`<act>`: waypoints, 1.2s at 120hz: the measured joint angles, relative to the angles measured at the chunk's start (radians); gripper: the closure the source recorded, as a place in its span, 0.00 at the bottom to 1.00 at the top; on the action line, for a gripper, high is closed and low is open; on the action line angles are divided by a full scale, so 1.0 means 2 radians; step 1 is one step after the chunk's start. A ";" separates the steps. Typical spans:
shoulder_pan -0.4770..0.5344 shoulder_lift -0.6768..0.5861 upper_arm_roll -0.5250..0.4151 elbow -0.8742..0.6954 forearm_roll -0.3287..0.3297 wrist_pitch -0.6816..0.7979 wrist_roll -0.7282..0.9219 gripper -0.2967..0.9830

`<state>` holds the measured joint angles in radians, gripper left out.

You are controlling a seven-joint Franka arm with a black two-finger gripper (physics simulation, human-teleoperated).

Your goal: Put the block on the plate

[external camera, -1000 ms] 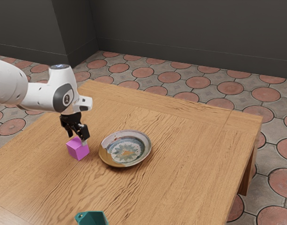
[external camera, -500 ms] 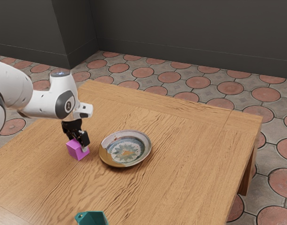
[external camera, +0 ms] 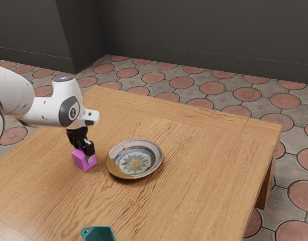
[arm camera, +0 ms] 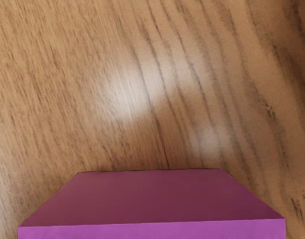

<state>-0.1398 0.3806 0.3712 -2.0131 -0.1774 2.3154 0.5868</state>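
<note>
Block, magenta, tool clamped on it, plate near, illegible mark on arm

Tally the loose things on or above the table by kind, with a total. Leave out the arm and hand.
Block: 1, the magenta block
Plate: 1, the patterned plate
Unclear kind: 1, the teal object, cut off by the exterior view's edge
Total: 3

Soft light warms the brown rectangular wooden table; at twelve o'clock the flat dark-grey wall stays dim, and at four the straight brown wooden leg is shaded. Hazy white glare marks the wood near the magenta cubic block, whose one face is dusky, another bright.
</note>
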 joint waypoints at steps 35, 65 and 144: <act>-0.030 -0.055 -0.039 0.009 0.012 -0.010 0.000 0.44; -0.078 0.011 -0.083 0.089 0.012 -0.033 -0.012 0.45; -0.079 -0.118 -0.053 0.185 0.032 -0.198 -0.053 0.25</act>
<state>-0.2968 0.1438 0.2644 -1.6434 -0.1127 1.9192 0.4799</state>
